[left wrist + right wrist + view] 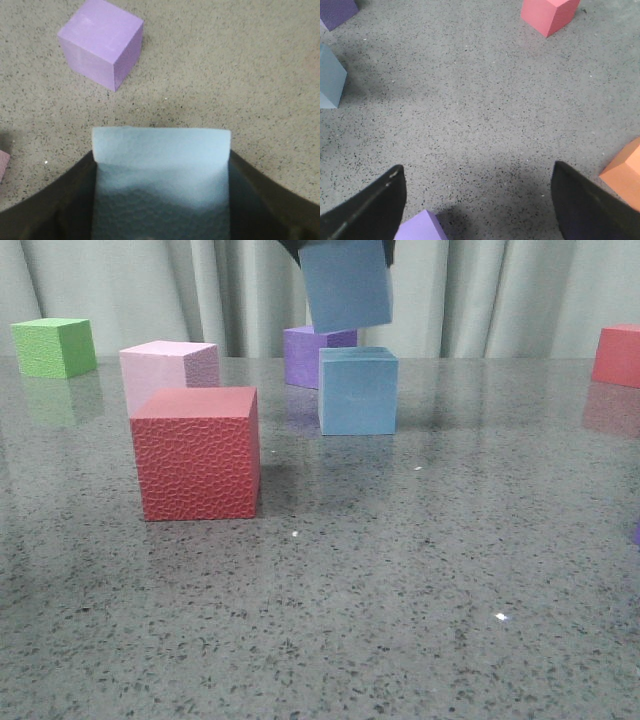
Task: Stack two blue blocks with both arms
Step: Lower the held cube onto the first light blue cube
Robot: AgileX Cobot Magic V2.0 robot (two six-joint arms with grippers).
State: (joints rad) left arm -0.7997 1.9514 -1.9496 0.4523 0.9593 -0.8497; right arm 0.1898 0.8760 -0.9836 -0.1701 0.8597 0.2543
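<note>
One blue block (345, 285) hangs tilted in the air at the top of the front view, with my left gripper (161, 162) shut on it. Only black bits of its fingers (291, 248) show there. In the left wrist view this block (161, 155) fills the gap between the two black fingers. The second blue block (358, 390) rests on the table just below the held one, with a gap between them. It also shows at the edge of the right wrist view (330, 80). My right gripper (477, 200) is open over bare table, away from both blocks.
A textured red cube (198, 452) stands front left with a pale pink cube (170, 368) behind it. A purple cube (303, 356) sits behind the blue blocks, a green cube (55, 347) far left, a red cube (618, 355) far right. An orange cube (625, 172) and a lilac cube (420, 227) lie near my right gripper.
</note>
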